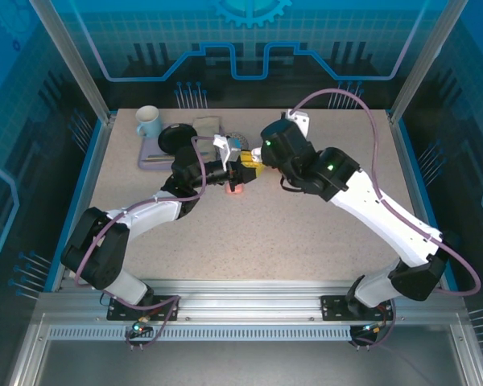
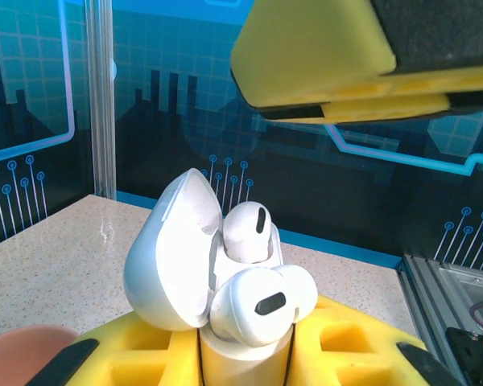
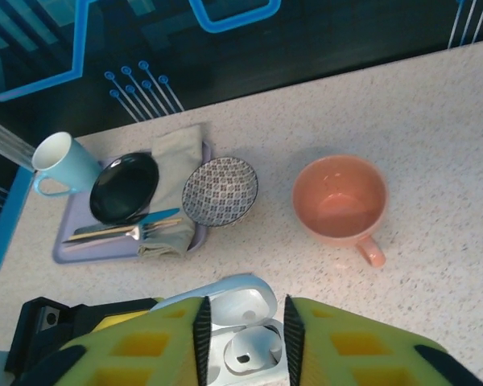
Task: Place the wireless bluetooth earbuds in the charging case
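Tightly, left jaws pinch the case (image 2: 173,261); right jaws ajar.

No lettering, brand, number or label is legible in any of the three views.

The only printed marks are graphics. A gear outline (image 1: 253,10) sits at the top centre of the overhead view, on the blue back wall (image 1: 145,40). Circuit-style lines (image 3: 133,88) ending in small rings appear on that wall at the upper left of the right wrist view, and at the left and right edges of the left wrist view.
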Controlling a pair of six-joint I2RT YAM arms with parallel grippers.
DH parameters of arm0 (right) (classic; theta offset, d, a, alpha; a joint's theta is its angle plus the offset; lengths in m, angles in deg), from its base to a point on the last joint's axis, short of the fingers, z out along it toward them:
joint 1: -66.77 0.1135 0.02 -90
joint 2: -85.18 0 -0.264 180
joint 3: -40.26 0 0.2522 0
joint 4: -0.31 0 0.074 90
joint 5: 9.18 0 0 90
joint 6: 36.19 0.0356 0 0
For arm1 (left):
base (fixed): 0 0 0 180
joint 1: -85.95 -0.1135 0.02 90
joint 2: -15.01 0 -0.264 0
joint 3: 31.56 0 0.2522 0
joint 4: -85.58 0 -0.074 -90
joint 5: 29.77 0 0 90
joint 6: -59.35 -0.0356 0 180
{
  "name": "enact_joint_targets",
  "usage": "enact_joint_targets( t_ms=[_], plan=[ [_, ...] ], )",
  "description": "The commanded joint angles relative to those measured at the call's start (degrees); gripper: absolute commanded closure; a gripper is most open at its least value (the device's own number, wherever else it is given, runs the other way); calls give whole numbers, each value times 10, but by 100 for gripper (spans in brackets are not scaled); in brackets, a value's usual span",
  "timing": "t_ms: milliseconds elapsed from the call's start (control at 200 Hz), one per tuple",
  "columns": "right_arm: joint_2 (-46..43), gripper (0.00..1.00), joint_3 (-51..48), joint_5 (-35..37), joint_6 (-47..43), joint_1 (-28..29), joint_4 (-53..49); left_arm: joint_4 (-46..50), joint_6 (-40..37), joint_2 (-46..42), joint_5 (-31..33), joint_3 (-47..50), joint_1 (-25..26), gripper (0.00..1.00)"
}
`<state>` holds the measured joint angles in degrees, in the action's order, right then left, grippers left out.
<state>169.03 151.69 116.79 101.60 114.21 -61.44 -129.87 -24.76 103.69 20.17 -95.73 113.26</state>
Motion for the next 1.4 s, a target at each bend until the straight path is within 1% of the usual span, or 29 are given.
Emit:
enact_joint_targets(
  t_ms=[0,30,160,325,430,535,795,975,1035,1140,1396],
  plan=[
    [-6,64,42,-124,-57,-29,-14,3,-11,1,-25,-12,-2,100],
    [-3,64,52,-148,-65,-34,-27,13,-13,1,-28,-16,-2,100],
    [12,64,67,-210,-75,-33,-49,28,-14,1,-34,-21,-2,100],
    [37,65,71,-243,-103,-20,-62,43,-17,-3,-43,-21,-2,100],
    [47,71,70,-266,-120,-16,-62,56,-22,-8,-47,-19,-2,100],
    [44,73,62,-293,-114,-12,-47,63,-25,-12,-46,-16,-2,100],
    [31,73,17,-321,-88,-2,-20,73,-32,-13,-45,-23,-2,100],
    [18,74,-11,-322,-81,-1,-14,76,-35,-12,-45,-28,-2,100],
    [16,74,-16,-312,-80,-4,-19,73,-35,-12,-45,-26,-2,100],
    [4,74,-33,-300,-79,-20,-18,71,-33,-13,-46,-26,-2,100],
    [-28,76,-55,-300,-88,-69,-24,66,-33,-19,-45,-22,-2,100]
  ],
)
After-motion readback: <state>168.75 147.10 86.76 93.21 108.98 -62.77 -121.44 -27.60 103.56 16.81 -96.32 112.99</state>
